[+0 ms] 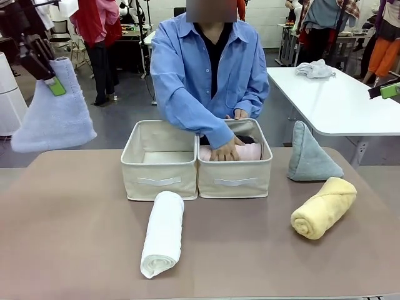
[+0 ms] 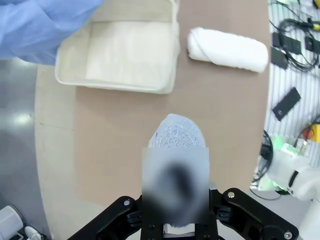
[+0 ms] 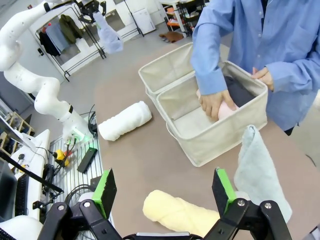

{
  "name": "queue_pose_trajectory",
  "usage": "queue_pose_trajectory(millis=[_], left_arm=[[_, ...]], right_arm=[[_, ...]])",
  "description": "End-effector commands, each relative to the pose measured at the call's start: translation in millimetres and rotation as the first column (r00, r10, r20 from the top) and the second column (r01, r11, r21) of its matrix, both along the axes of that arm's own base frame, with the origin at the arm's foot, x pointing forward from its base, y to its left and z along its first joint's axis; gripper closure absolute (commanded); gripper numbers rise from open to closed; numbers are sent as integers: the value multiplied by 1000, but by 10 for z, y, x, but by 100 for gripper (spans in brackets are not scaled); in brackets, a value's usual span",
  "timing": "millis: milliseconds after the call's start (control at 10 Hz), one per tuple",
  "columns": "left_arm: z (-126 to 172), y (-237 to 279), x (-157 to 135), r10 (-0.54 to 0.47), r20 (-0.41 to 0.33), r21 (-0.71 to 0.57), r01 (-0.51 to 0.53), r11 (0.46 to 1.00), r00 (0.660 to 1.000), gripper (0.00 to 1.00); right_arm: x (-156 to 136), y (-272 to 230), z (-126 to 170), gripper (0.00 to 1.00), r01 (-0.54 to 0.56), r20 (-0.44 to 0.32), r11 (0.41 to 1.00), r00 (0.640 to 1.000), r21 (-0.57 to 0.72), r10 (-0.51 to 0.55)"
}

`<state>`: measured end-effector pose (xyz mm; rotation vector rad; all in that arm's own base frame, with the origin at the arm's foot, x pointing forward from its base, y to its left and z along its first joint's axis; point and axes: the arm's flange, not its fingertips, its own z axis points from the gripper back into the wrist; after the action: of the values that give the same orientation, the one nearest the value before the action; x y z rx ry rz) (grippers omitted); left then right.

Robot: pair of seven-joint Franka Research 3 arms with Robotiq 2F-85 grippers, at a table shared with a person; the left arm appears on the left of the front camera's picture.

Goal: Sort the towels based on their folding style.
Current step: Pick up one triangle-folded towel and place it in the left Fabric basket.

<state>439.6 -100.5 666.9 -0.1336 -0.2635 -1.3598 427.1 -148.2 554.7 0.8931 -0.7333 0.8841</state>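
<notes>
The table (image 1: 75, 237) carries two beige boxes side by side. In the right box (image 1: 234, 181) a person's hand (image 1: 224, 151) rests on the pink rolled towel (image 1: 250, 152), which lies beside the dark grey towel (image 3: 240, 92). The left box (image 1: 159, 181) stands beside it. The light blue cone towel (image 1: 55, 119) hangs high over the table's left edge, its tip clamped in the closed left gripper (image 1: 53, 84). The white rolled towel (image 1: 162, 232) lies before the boxes. The yellow rolled towel (image 1: 323, 207) and the teal-green cone towel (image 1: 310, 155) sit at the right, below the right gripper (image 3: 164, 187), whose jaws are wide apart and empty.
</notes>
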Motion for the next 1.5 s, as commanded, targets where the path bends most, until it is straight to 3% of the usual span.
queue_pose_trajectory(millis=[0,100,400,500,600,800,900,1400], left_arm=[[27,-182,135,8,117,-81,2,997,993,81],[-22,-369,224,16,138,-92,-4,996,990,81],[-235,-955,520,-23,107,-61,30,998,994,81],[-193,-903,418,-25,67,14,24,1000,997,81],[-6,-468,73,-5,13,90,4,996,1000,81],[68,353,-881,-23,14,103,21,994,1000,81],[18,362,-981,-24,6,136,23,990,1000,81],[-11,360,-880,28,22,116,-31,993,999,81]], right_arm=[[0,4,8,0,-2,1,1000,1000,13,2],[0,4,8,0,-2,1,1000,1000,13,2],[0,4,8,0,-2,1,1000,1000,13,2],[0,4,8,0,-2,1,1000,1000,13,2],[0,4,8,0,-2,1,1000,1000,13,2],[0,4,8,0,-2,1,1000,1000,13,2],[0,4,8,0,-2,1,1000,1000,13,2],[0,4,8,0,-2,1,1000,1000,13,2]])
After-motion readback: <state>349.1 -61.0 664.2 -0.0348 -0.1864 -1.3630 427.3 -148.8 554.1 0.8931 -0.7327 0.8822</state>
